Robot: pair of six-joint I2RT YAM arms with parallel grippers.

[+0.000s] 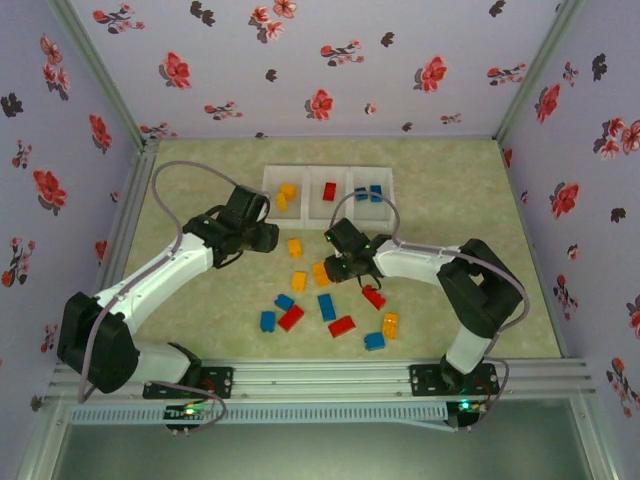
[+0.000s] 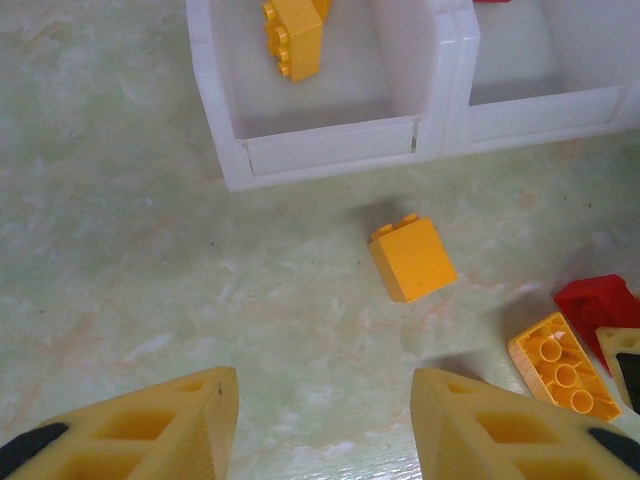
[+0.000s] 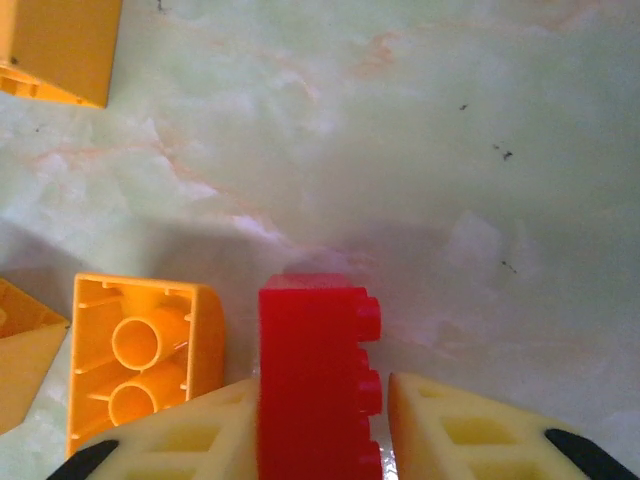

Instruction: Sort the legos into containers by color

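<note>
Your right pincer (image 3: 320, 405) is closing on a red brick. The brick stands between the two pale yellow fingers (image 3: 415, 410), with its studs turned toward the right-hand one. Just left of this pincer an upturned yellow brick (image 3: 145, 355) lies hollow side up on the table (image 3: 450, 150), close beside the left-hand finger. Farther ahead and to the left, a second yellow brick (image 3: 55, 45) pokes in at the edge of the view.

Your left pincer (image 2: 322, 390) is spread wide and carries nothing. Ahead of it and slightly to the right, a lone yellow brick (image 2: 412, 258) rests on the table, apart from both fingers. Beyond that brick stands the row of white bins (image 2: 330, 148). The compartment straight ahead of the pincer holds a stored yellow brick (image 2: 293, 35).

From the overhead camera, the bins lie beyond both pincers. The left compartment has yellow bricks, the middle one a red piece (image 1: 329, 190), and the right one two blue pieces (image 1: 368, 193). Behind the pincers, toward the arm bases, loose bricks (image 1: 326, 306) in blue, red and yellow are scattered on the table, well apart from the bins.
</note>
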